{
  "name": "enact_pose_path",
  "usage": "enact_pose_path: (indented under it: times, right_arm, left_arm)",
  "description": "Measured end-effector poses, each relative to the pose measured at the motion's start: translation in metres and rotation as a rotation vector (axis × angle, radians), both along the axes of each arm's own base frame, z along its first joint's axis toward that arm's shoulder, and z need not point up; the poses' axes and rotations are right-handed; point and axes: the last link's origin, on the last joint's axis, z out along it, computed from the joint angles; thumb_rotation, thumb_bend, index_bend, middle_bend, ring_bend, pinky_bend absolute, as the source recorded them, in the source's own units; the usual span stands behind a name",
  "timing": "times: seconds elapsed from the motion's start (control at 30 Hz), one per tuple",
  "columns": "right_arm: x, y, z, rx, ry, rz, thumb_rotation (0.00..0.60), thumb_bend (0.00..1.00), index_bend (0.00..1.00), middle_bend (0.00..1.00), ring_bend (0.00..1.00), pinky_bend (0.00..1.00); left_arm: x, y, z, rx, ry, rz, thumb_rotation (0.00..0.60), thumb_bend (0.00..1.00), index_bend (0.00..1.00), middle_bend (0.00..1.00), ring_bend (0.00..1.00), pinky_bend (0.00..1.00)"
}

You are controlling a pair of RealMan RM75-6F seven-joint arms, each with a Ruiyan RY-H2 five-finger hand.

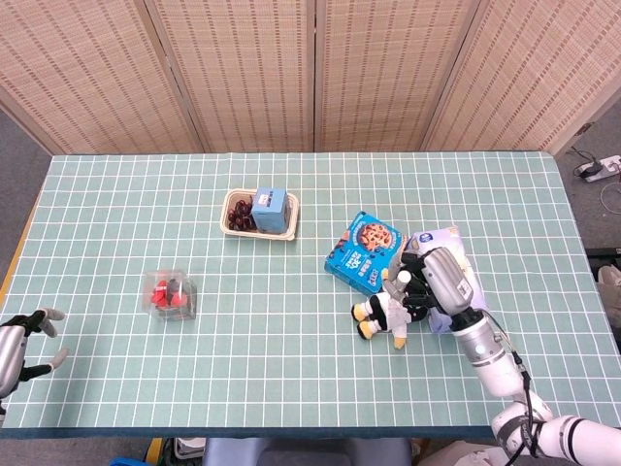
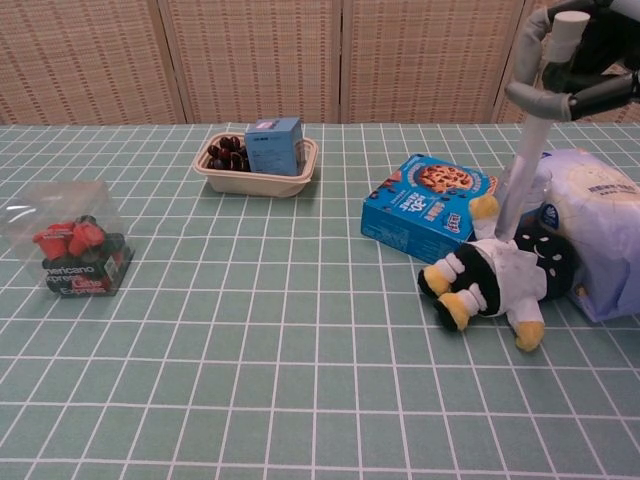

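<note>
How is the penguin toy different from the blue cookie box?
The penguin toy is soft, black and white with yellow feet; the blue cookie box is flat and cornered. The right hand touches neither the toy nor the box. Both lie on the table.

Right hand (image 1: 427, 282): grey shell over the back, black mechanism showing between grey fingers (image 2: 545, 60) capped with pale tips. Behind it, a silver wrist, a thin black cable along it, then a white forearm. Left hand (image 1: 19, 349): grey fingers, pale tips.
</note>
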Motion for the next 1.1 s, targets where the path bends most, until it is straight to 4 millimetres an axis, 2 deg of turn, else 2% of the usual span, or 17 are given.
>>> enact_pose_path:
  times: [0.17, 0.27, 0.4, 0.47, 0.8, 1.1]
  right_arm:
    - [0.0, 0.0, -0.002, -0.014, 0.015, -0.003, 0.6, 0.54, 0.7, 1.0, 1.0, 1.0]
    - [0.0, -0.001, 0.001, 0.014, -0.09, -0.006, 0.6, 0.58, 0.7, 1.0, 1.0, 1.0]
    - [0.0, -0.002, 0.01, 0.027, -0.25, 0.01, 0.6, 0.58, 0.7, 1.0, 1.0, 1.0]
    - [0.0, -0.002, 0.015, 0.007, -0.277, 0.022, 0.6, 0.58, 0.7, 1.0, 1.0, 1.0]
    - [0.003, -0.01, 0.044, -0.194, -0.251, 0.069, 0.6, 0.58, 0.7, 1.0, 1.0, 1.0]
    - [-0.005, -0.027, 0.048, -0.246, -0.196, 0.031, 0.6, 0.58, 0.7, 1.0, 1.0, 1.0]
  left_arm:
    - [0.0, 0.0, 0.001, 0.002, -0.001, -0.001, 0.6, 0.22, 0.46, 0.51, 0.44, 0.55]
    - [0.0, 0.0, 0.001, 0.001, -0.001, -0.003, 0.6, 0.22, 0.46, 0.51, 0.44, 0.55]
    - [0.0, 0.0, 0.0, 0.0, 0.003, -0.003, 0.6, 0.22, 0.46, 0.51, 0.44, 0.55]
    - [0.0, 0.0, 0.0, -0.003, 0.005, -0.002, 0.6, 0.22, 0.46, 0.51, 0.44, 0.56]
    - [0.0, 0.0, -0.001, -0.005, 0.004, -0.001, 0.6, 0.22, 0.46, 0.51, 0.44, 0.55]
    - [0.0, 0.0, -0.001, -0.006, 0.005, -0.001, 0.6, 0.22, 0.46, 0.51, 0.44, 0.55]
